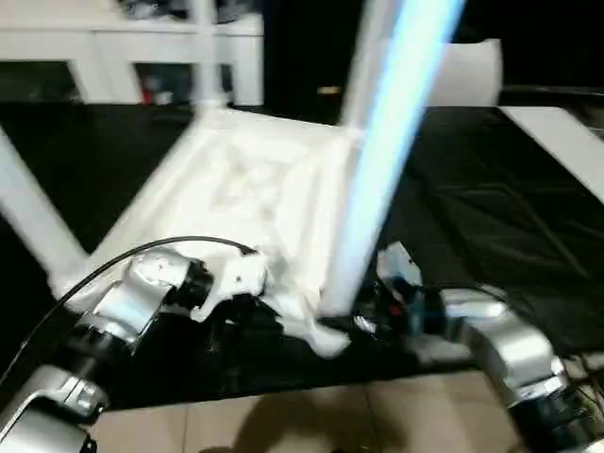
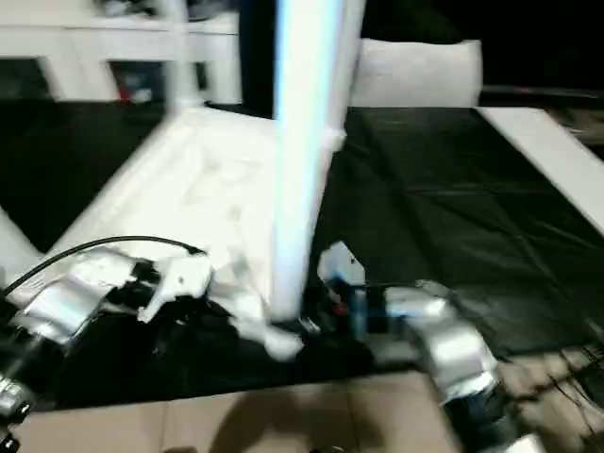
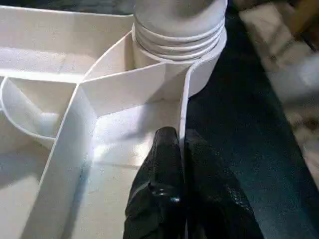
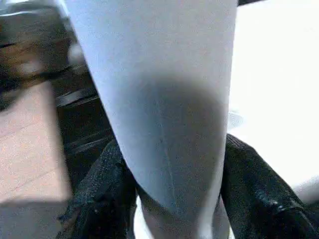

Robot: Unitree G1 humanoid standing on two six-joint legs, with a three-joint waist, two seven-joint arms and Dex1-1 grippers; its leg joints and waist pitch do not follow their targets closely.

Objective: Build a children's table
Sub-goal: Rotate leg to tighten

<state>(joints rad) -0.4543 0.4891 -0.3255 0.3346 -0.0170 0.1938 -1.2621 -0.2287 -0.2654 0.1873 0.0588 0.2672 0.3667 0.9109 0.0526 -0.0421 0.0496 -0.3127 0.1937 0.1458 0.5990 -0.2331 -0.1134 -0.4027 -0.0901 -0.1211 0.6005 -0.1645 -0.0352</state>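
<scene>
Table top (image 1: 236, 189) lies upside down on the black mat (image 1: 491, 236), ribs up; near-corner leg (image 1: 377, 170) stands in its socket (image 3: 199, 74), other legs already up.

Left gripper (image 3: 182, 144) clenched on the top's thin rim wall. Right gripper (image 4: 174, 199) grasping the leg low down, a finger on each side.

Risks: threads look only partly seated, so a tilted leg could cross-thread. The thin-wall pinch could slip if the leg gets twisted, and the top would spin on the mat.

Left wrist view shows the exposed threads and the rim pinch. Head views show the leg's lean and the whole top. Right wrist view shows the fingers straddling the leg.
</scene>
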